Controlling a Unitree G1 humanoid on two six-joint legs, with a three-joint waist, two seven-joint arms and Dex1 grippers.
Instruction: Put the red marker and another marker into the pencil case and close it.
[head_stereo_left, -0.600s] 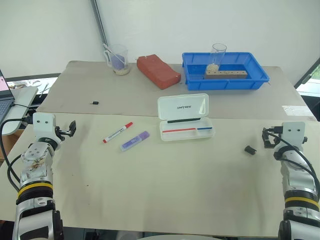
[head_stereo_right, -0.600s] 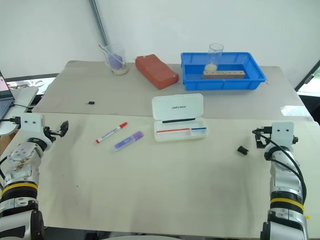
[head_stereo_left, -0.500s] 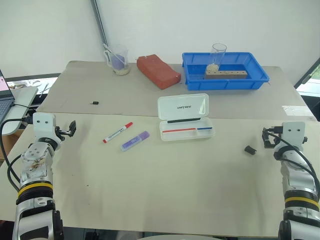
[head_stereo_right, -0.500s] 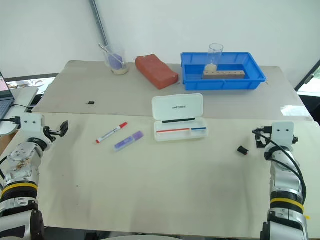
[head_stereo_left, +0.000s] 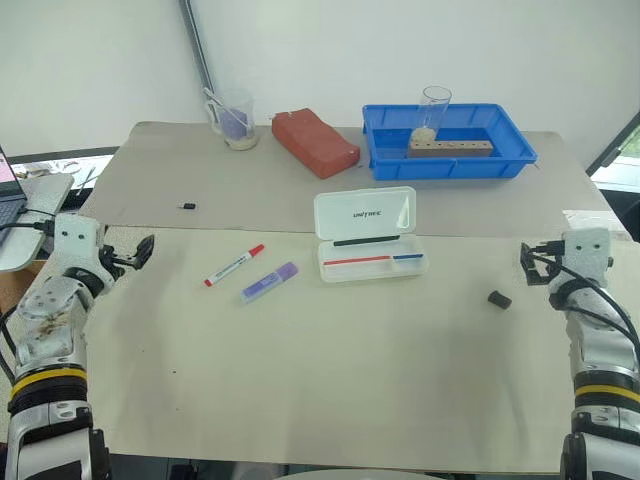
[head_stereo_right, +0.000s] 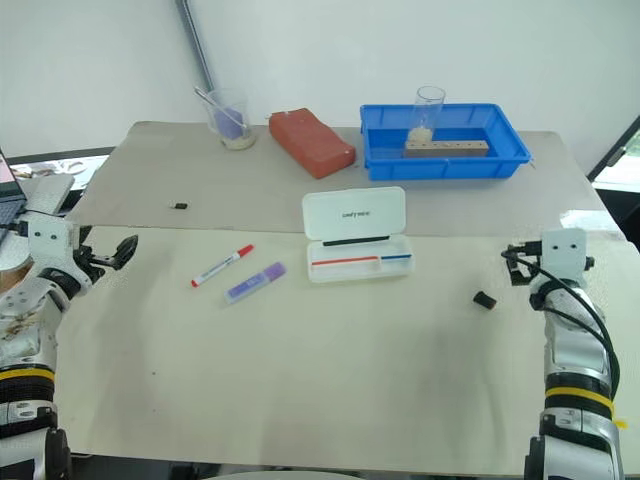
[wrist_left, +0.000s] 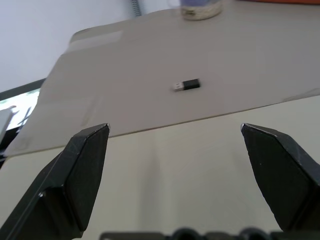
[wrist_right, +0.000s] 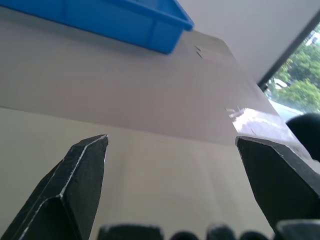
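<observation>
Clutter is sitting along the surface's (head_stereo_left: 300, 380) far side: a blue tray (head_stereo_left: 450, 140), a red block (head_stereo_left: 316, 142), a beaker (head_stereo_left: 234, 118). The pencil case (head_stereo_left: 369, 235) is lying open mid-surface, the red marker (head_stereo_left: 235, 265) and purple highlighter (head_stereo_left: 270, 282) just left of it. Both the left gripper (head_stereo_left: 140, 250) and right gripper (head_stereo_left: 528, 262) are hovering at the surface's side edges, well apart from these, jaws gaping wide and holding nothing.

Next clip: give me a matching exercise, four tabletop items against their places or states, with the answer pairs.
Things:
1. white-barrelled red-capped marker
2. stubby purple highlighter
3. white translucent plastic pencil case
4. clear glass beaker

Places or states:
A. standing in the blue plastic tray
B. lid open, thin red and blue pens inside
C. lying nearest the left gripper
D. lying between the red-capped marker and the case

Pairs: 1-C, 2-D, 3-B, 4-A
</observation>
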